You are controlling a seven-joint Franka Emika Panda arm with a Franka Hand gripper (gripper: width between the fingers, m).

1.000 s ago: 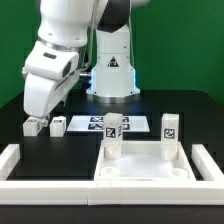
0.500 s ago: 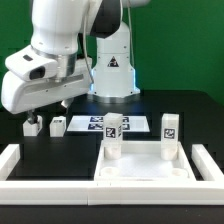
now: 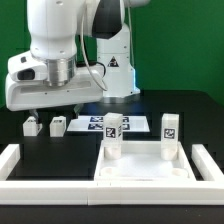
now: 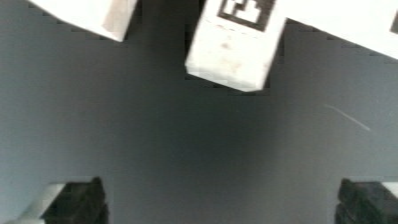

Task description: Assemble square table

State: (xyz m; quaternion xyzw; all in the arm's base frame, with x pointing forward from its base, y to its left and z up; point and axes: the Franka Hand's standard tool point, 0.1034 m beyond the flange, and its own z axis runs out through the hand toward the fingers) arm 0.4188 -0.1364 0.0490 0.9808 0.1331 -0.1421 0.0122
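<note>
The square table's white top (image 3: 140,172) lies at the front of the table, rim up. Two tagged white legs (image 3: 113,138) (image 3: 170,135) stand upright in it, one at each far corner. Two more small legs (image 3: 33,126) (image 3: 57,125) lie loose on the black table at the exterior view's left. My gripper (image 3: 48,108) hangs just above those two, open, with nothing between its fingers. In the wrist view the gripper (image 4: 222,205) shows only dark fingertips (image 4: 71,200) at the picture's corners. One tagged leg (image 4: 231,45) lies ahead of them, with part of a second leg (image 4: 107,15) beside it.
The marker board (image 3: 92,122) lies flat behind the table top, just right of the loose legs in the exterior view. A long white rail (image 3: 60,188) runs along the front with raised ends at both sides. The arm's base (image 3: 112,70) stands at the back.
The arm's hand has turned from a downward tilt to a broad level stance over the two loose legs and shifted slightly to the exterior view's right. No part has moved.
</note>
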